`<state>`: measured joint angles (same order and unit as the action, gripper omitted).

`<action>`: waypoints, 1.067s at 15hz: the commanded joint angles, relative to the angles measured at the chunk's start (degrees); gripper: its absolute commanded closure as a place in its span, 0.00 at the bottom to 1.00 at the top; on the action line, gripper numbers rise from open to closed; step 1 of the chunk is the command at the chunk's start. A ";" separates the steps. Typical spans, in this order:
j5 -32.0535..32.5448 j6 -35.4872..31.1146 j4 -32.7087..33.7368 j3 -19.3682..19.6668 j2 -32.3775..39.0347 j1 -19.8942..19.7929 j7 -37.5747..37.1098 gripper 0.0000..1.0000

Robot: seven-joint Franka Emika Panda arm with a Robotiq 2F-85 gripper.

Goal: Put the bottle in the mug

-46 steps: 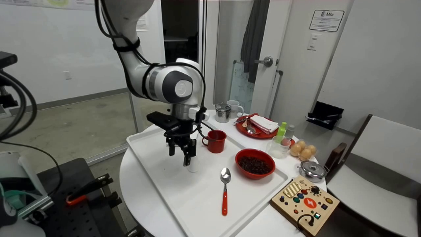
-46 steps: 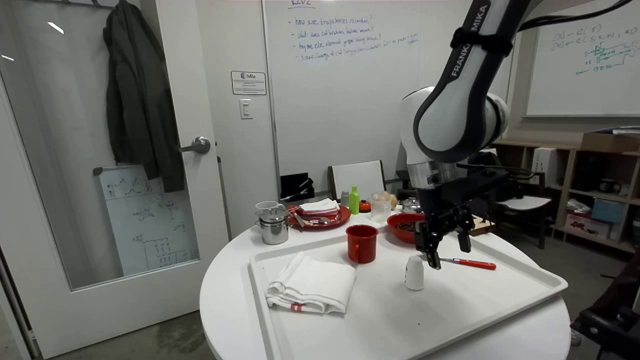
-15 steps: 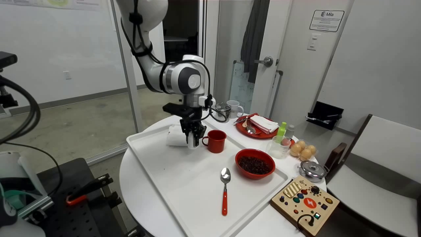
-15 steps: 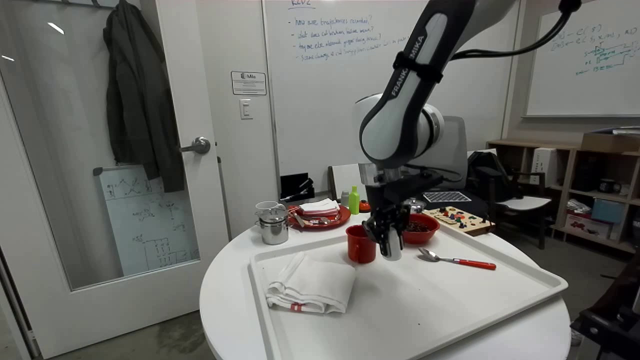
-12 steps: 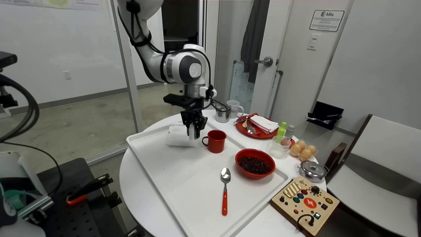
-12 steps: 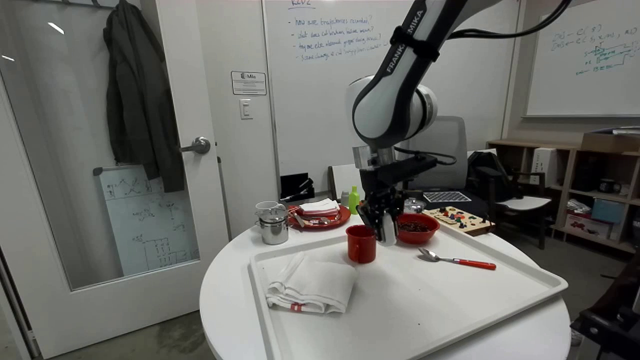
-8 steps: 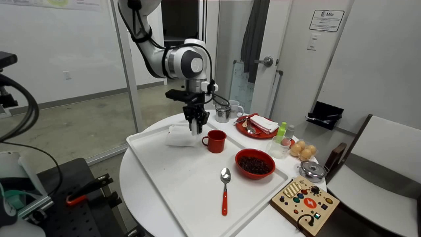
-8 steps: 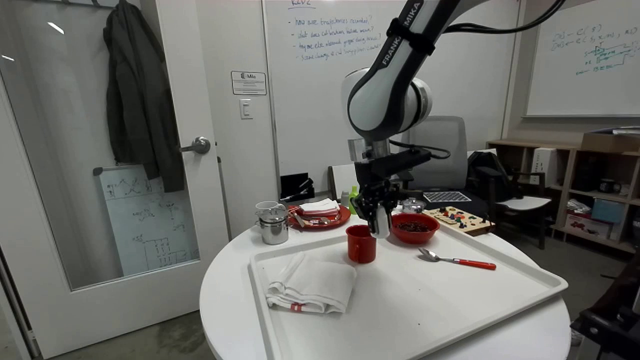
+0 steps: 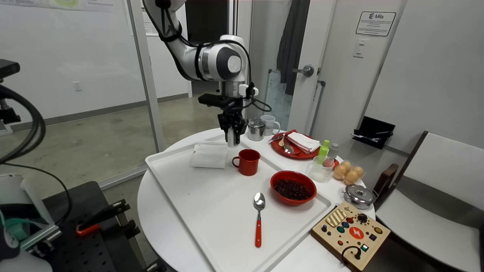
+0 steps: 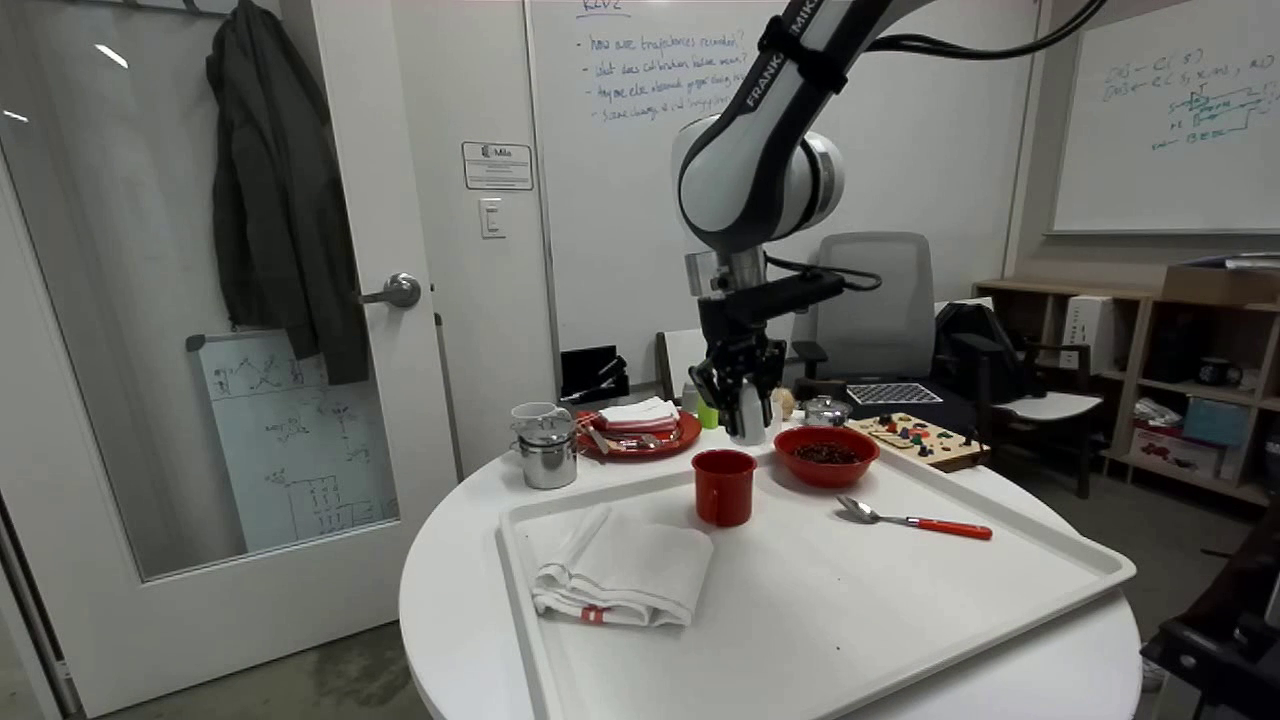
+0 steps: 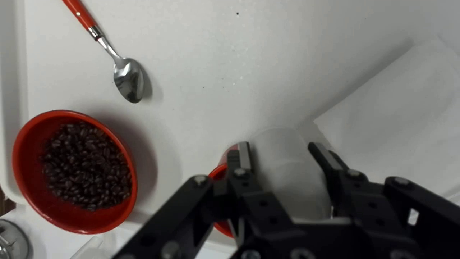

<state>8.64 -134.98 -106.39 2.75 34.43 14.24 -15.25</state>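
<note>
The little whitish bottle (image 11: pixel 291 172) is up in the air, held tight in the black gripper (image 11: pixel 281 148), which presses it from two sides. Lower down and close by, the red mug (image 10: pixel 724 492) stands upright on the white tray (image 9: pixel 223 211). On the tray there are also a folded white cloth (image 10: pixel 630 570), a red bowl (image 10: pixel 826 476) with dark beans (image 11: pixel 84 165), and a red-handled spoon (image 9: pixel 258 223).

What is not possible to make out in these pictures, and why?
Floor of the mug: hidden by its wall in both exterior views, by the gripper in the wrist view.
Top of the bottle: partly covered by the gripper, both exterior views.
Handle end of the spoon: cut off by the wrist view's top edge.
Fine print on the sign: too small, both exterior views.
</note>
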 commanded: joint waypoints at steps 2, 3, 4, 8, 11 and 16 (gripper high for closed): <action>-0.54 10.81 10.85 -0.91 2.57 -1.32 0.05 0.82; -0.55 13.19 13.42 -0.98 3.49 -1.52 0.08 0.82; -0.51 15.34 15.90 -0.95 4.50 -1.68 -0.02 0.82; -0.70 23.20 27.07 -1.02 10.68 -2.33 0.18 0.82; -0.60 27.57 34.93 -1.05 16.11 -2.19 0.08 0.82; -0.49 29.01 41.18 -1.36 22.53 -2.01 0.96 0.82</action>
<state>8.53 -108.75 -72.04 1.87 51.89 12.44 -15.16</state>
